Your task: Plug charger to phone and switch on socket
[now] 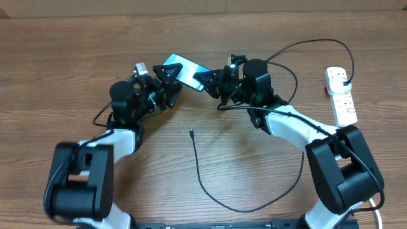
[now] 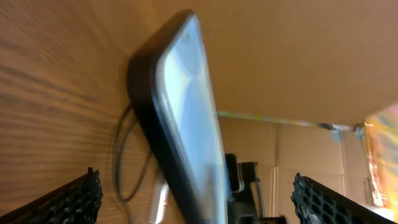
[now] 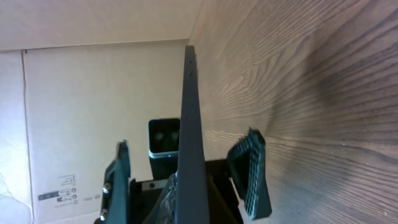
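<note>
Phone (image 1: 184,71), slim, dark-edged, screen lit blue-white: slants between splayed left gripper (image 1: 166,75) and straddling right gripper (image 1: 205,79) (clamping unclear), thin black charger tip (image 1: 191,132) robotward.

The left arm (image 1: 124,137) and right arm (image 1: 289,121) reached in from the near edge of the tabletop (image 1: 63,51), bending toward its middle. The left hand (image 1: 166,75) and right hand (image 1: 206,79) faced each other closely. The left fingers (image 2: 68,202) were spread wide and the right fingers (image 3: 252,171) were parted too.
</note>
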You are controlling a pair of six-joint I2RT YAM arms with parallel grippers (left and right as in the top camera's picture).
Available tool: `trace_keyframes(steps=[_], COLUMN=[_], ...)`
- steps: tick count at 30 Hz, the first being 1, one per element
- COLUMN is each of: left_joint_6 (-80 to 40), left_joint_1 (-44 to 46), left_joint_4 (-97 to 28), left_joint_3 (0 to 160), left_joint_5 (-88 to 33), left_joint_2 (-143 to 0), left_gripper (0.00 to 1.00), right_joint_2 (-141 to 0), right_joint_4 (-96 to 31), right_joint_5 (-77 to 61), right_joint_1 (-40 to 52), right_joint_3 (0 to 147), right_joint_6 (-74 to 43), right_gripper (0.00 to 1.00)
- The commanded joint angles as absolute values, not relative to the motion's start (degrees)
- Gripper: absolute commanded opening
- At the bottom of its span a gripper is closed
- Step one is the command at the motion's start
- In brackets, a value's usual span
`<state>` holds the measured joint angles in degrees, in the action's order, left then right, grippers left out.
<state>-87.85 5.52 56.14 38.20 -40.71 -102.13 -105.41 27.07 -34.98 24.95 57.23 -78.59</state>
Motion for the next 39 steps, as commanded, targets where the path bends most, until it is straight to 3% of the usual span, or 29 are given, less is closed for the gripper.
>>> trace_keyframes(steps=[1, 8, 12, 17, 24, 28, 39], left_joint_6=[-95.7, -97.8, -98.7, -101.2, -102.5, -102.5, -102.9], left_joint_1=[5.9, 6.0, 6.0, 6.0, 6.0, 6.0, 6.0], left_joint_4=[63.7, 68.9, 73.0, 75.7, 75.7, 75.7, 75.6], left_joint_3=[38.4, 38.4, 38.4, 38.4, 38.4, 38.4, 38.4], left_joint_5=[-42.4, -41.6, -41.6, -41.9, -43.5, -43.6, -43.9], left_joint_2=[-105.8, -108.3, -108.3, -108.3, -108.3, -108.3, -108.3], left_gripper=[1.0, 0.95, 0.83, 0.79, 0.55, 0.52, 0.21], right_joint_2=[-106.2, -106.5, -106.5, -106.5, -106.5, -106.5, -106.5], right_joint_4=[28.3, 28.4, 27.9, 27.2, 26.0, 26.0, 24.7], right_joint_5=[-33.6, -29.4, -28.8, -28.3, -28.1, -28.3, -29.6], right_joint_1=[26.2, 28.8, 29.3, 30.6, 30.8, 30.8, 32.5], right_joint_3=[58.9, 58.9, 58.8, 58.8, 57.7, 56.7, 56.6], right_joint_6=[-79.7, -79.4, -78.9, -76.0, -76.0, -76.1, -78.0], right_gripper=[0.04, 0.04, 0.04, 0.04, 0.04, 0.04, 0.04])
